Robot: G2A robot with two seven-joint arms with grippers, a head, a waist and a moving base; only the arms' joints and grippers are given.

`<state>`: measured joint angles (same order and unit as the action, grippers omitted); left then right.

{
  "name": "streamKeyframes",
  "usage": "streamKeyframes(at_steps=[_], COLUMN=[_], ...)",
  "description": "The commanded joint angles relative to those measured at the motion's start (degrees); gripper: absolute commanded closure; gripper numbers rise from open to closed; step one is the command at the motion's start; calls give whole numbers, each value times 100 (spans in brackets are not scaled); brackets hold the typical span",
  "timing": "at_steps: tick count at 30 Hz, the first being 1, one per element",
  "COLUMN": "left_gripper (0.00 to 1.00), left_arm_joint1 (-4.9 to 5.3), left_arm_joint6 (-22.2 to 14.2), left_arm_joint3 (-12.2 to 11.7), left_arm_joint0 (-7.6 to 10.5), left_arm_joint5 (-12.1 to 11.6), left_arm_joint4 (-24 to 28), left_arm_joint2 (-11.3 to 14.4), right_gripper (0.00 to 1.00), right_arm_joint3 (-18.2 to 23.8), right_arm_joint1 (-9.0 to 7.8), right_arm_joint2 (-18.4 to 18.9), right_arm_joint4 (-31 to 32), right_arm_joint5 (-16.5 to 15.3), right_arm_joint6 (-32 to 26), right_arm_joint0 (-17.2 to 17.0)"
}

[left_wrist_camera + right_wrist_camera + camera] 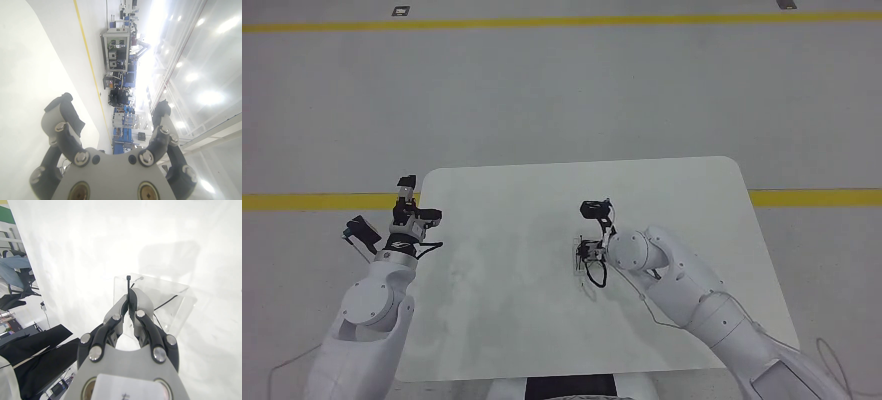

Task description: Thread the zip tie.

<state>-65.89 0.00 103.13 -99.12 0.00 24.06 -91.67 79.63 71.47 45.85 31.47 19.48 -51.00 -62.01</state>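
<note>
While the right gripper pinches the zip tie, head just beyond its closed jaws, threading looks unfinished; the left gripper gapes empty.

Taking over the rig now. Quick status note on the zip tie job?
Left gripper: open, empty, by the left edge of the table.
Right gripper: shut on the zip tie, head end poking out past its tips, over a clear block mid-table.
Done: tie is in hand.
Left: feed tail into head; no tail visible through the head yet.
</note>
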Motion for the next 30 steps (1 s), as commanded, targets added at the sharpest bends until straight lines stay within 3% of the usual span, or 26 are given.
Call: streamKeyframes(at_steps=[1, 11, 15, 21, 30], left_gripper=[0, 0, 0, 0, 0], left_arm_joint1=[0, 0, 0, 0, 0], left_arm_joint6=[0, 0, 0, 0, 0], left_arm_joint3=[-1, -1, -1, -1, -1], left_arm_joint0=[0, 0, 0, 0, 0], left_arm_joint5=[0, 0, 0, 0, 0], left_arm_joint4=[0, 0, 0, 0, 0], left_arm_joint2=[0, 0, 0, 0, 0], right_gripper=[100, 100, 100, 100, 100], right_arm_joint3=[106, 1340, 1869, 1642, 1642], right_arm_joint1=[-12, -202, -206, -119, -119], right_arm_joint2=[112, 1089, 1486, 1585, 1585], right_arm_joint4=[-60, -208, -1092, -2550, -2550], right_arm_joint5=[0, 0, -239, -1080, -1080], right_arm_joint6=[-42, -397, -99, 325, 325], right_arm_joint0=[-30, -527, -781, -896, -896])
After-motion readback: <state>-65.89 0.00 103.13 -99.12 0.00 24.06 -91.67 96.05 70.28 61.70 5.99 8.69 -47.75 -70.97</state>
